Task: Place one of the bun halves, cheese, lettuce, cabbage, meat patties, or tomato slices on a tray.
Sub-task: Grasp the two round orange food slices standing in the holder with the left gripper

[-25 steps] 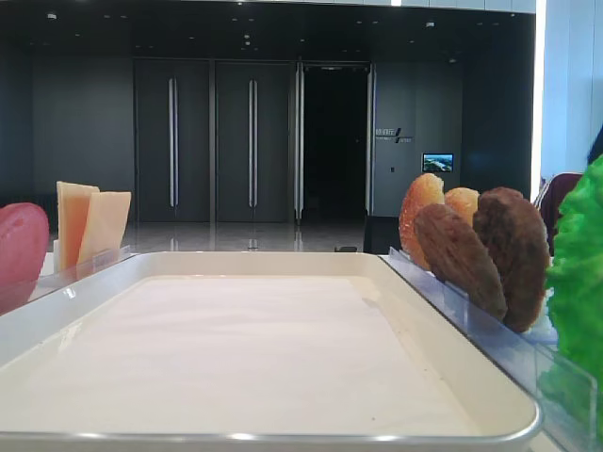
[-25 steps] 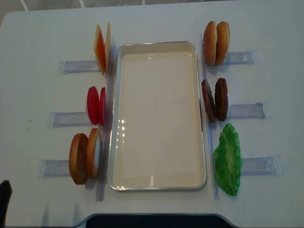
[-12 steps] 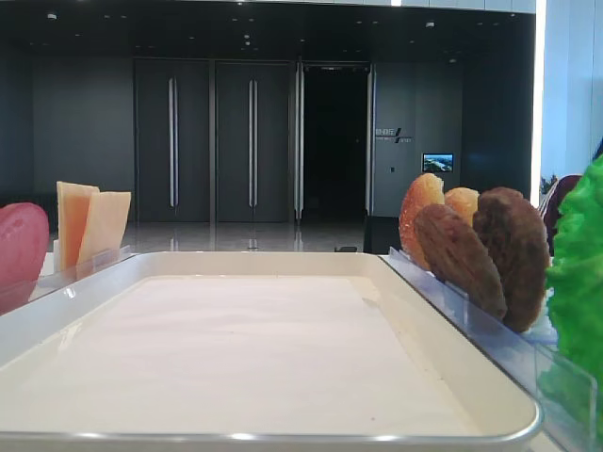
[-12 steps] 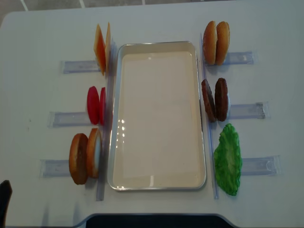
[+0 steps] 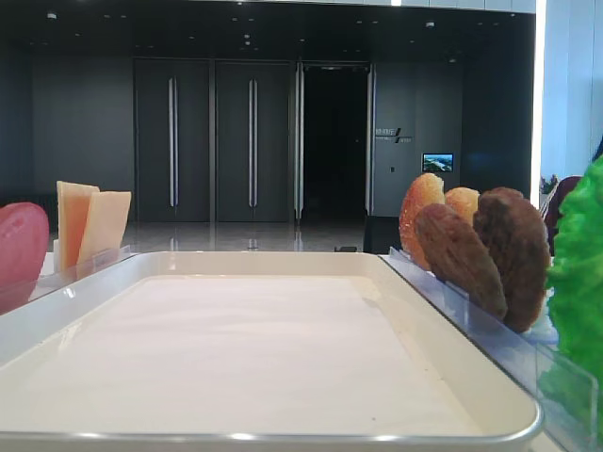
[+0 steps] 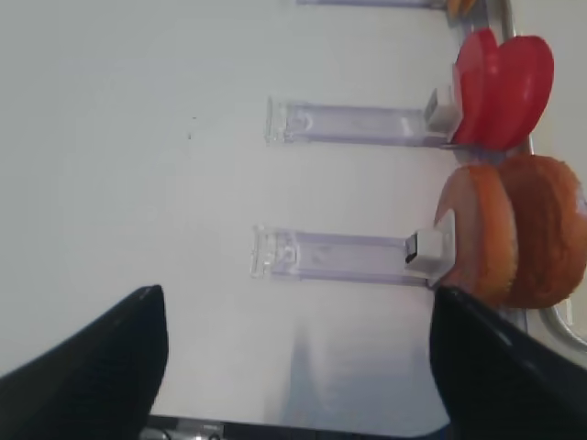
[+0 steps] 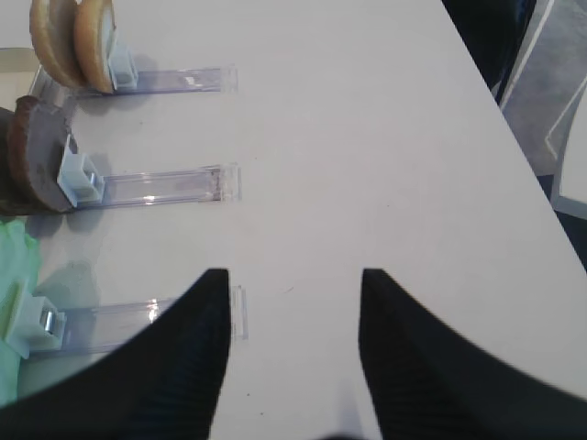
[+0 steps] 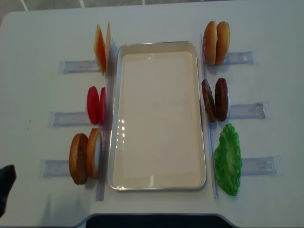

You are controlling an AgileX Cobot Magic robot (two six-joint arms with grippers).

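The cream tray (image 8: 156, 43) lies mid-table with only its paper liner inside. Left of it stand the cheese (image 8: 101, 47), tomato slices (image 8: 95, 105) and two bun halves (image 8: 85, 156). To its right are two more bun halves (image 8: 216, 42), the meat patties (image 8: 215, 99) and the lettuce (image 8: 228, 159). Cabbage is out of view. My left gripper (image 6: 295, 298) is open and holds nothing, low by the table's front left, left of the bun halves (image 6: 514, 243). Open too, my right gripper (image 7: 293, 275) hangs over bare table right of the lettuce holder (image 7: 138, 316).
Clear plastic holders (image 8: 71, 118) (image 8: 247, 110) stick out sideways from each food pair. The table's front edge (image 8: 156, 219) runs just below the tray. Its right edge (image 7: 518, 147) drops off beside the right gripper.
In the overhead view the dark tip of the left gripper at the bottom left corner has come a little further up and into the picture. Nothing else moved.
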